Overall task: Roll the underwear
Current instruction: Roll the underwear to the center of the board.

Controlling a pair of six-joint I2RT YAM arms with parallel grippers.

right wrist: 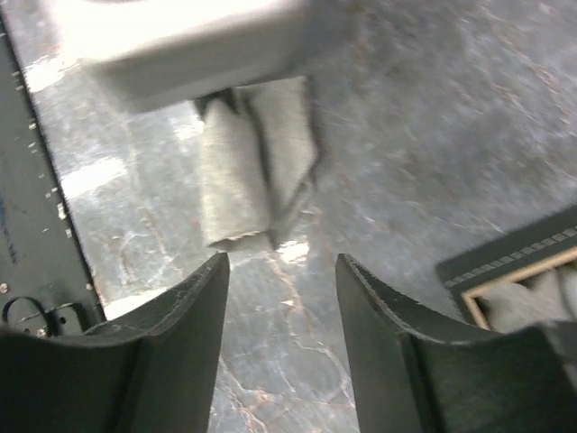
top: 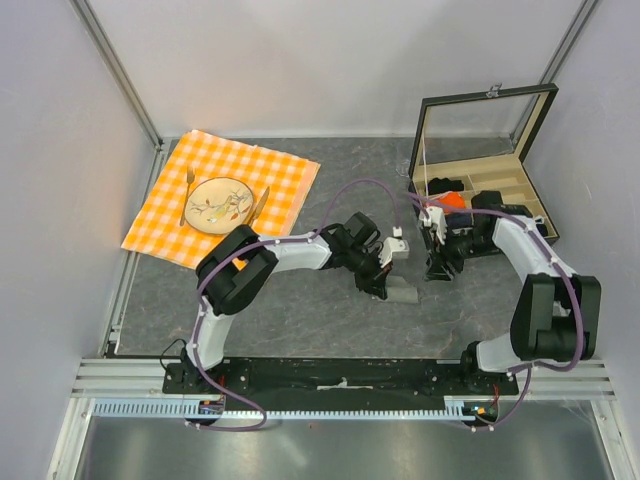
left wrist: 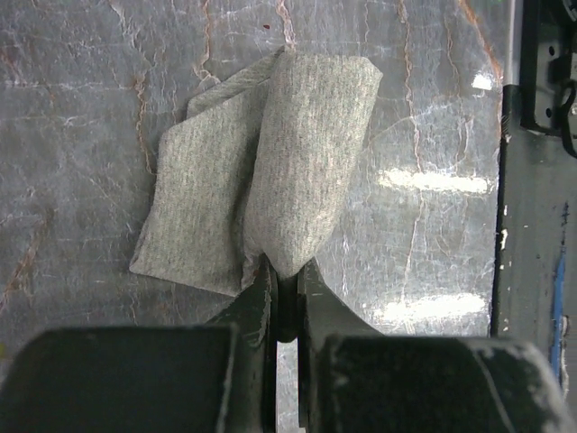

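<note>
On the table [top: 300,320]: we see the underwear [top: 402,293] folded into a thick bundle, lying between our two arms.
Left gripper [left wrist: 285,271]: fingers pinched tight on the bundle's near edge.
Right gripper [right wrist: 281,271]: spread wide, holding nothing, hovering just beside the bundle.
Box [top: 500,190]: lid up, behind our right arm.

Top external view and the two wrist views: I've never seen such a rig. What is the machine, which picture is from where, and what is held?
Two robot arms are bolted at the near edge of a grey table. One picture looks down from above; the other two come from a camera on each wrist. The left tool is shut on the folded grey underwear. The right tool is open, holding nothing. Also there: a checked cloth with a plate, and an open box.
</note>
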